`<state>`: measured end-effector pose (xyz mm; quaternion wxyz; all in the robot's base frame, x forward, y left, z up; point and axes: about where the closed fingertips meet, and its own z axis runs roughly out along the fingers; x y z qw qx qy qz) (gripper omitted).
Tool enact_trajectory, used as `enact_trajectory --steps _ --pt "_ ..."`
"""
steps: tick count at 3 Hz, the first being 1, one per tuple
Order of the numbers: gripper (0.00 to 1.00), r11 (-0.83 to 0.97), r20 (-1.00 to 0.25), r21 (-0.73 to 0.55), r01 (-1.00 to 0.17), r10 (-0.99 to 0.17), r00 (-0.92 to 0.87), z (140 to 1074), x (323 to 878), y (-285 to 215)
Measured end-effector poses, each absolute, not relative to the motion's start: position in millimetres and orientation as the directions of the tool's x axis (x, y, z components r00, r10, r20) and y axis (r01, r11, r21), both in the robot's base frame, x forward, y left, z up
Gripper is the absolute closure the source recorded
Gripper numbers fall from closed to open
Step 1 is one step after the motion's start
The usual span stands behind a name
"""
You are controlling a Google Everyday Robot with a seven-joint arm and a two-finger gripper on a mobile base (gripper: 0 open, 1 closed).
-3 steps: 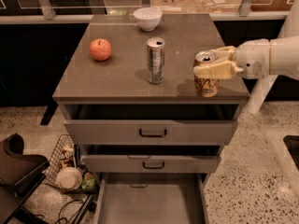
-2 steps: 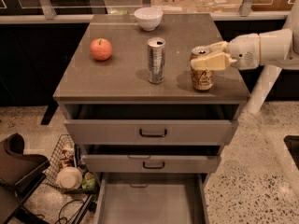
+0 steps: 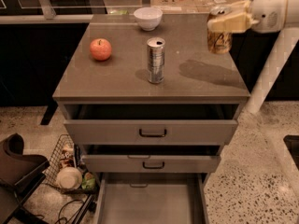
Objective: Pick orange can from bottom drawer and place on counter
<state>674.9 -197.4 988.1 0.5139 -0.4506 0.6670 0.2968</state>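
Observation:
The orange can [image 3: 219, 40], brownish with a silver top, hangs in the air over the right side of the counter [image 3: 117, 76]. My gripper [image 3: 224, 21] reaches in from the upper right and is shut on the can's upper part. The can's shadow falls on the counter below it. At the bottom of the view the bottom drawer [image 3: 149, 202] is pulled out, and its grey floor is bare.
On the counter stand a taller silver can [image 3: 155, 59] at the middle, a red apple [image 3: 100, 49] to the left and a white bowl [image 3: 148, 17] at the back. The two upper drawers are slightly open. A wire basket [image 3: 70, 167] and a dark chair [image 3: 14, 171] sit on the floor at the left.
The gripper has risen and moved right with the orange can, which was low over the counter's right side before and now hangs well above it.

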Motion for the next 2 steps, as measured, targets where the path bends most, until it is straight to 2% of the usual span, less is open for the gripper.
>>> enact_trajectory --steps 1,2 --pt "1.0 0.467 -0.959 -0.139 -0.873 -0.285 0.0 1033.2 679.7 -221.0" --pt "1.0 0.501 -0.974 -0.124 -0.857 -0.228 0.008 1037.8 703.2 -238.8"
